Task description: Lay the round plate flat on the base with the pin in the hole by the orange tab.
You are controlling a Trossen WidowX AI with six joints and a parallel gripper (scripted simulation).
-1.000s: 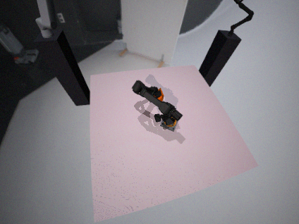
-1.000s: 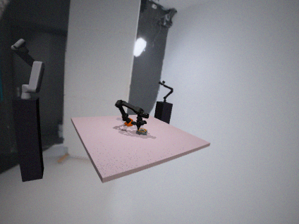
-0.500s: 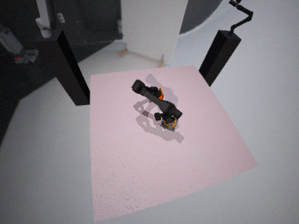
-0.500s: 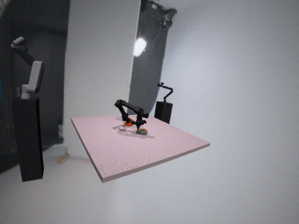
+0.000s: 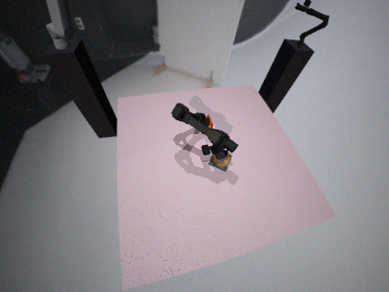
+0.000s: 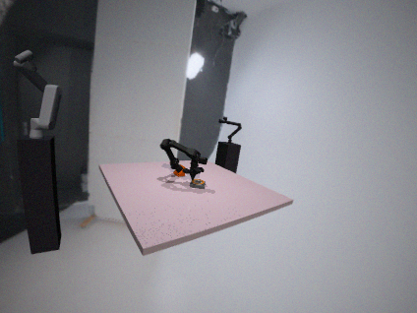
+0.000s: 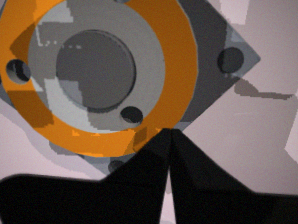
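Wrist view: the tool (image 7: 169, 134) has its two dark, matte, wedge-shaped fingers pressed together, only a thin sliver of light between them lower down; nothing is held. The tips meet at a point right at the outer edge of the round plate (image 7: 180, 60).

The plate is a flat orange ring, smooth and evenly coloured, with a pale grey inner annulus. Small round dark holes in it: one at the left of the orange band (image 7: 18, 70), one in the grey annulus near the fingertips. The post (image 7: 95, 70) fills the centre as a darker grey disc with a slight rim. I cannot tell from these views which hole is the one beside the orange tab, nor whether the pin is seated; the pin itself cannot be made out.

Under the plate lies the base (image 7: 215, 30), a square grey slab set cornerwise to the camera, with a round dark recess near its right corner (image 7: 231, 60). Hard-edged blocky shadows fall across plate and base.

Top view: the black arm (image 5: 202, 124) reaches across the middle of the pale pink, finely speckled counter (image 5: 183, 230), the tool directly above the plate (image 5: 221, 160) and base (image 5: 226, 166). An orange patch shows near the arm's shoulder end (image 5: 209, 121).

Exterior view: the counter (image 6: 162, 217) is a thin flat slab; the arm (image 6: 179, 150) bends down with the tool (image 6: 195, 178) over the plate (image 6: 198, 183). Tall black rectangular pillars stand off the counter (image 6: 39, 192).
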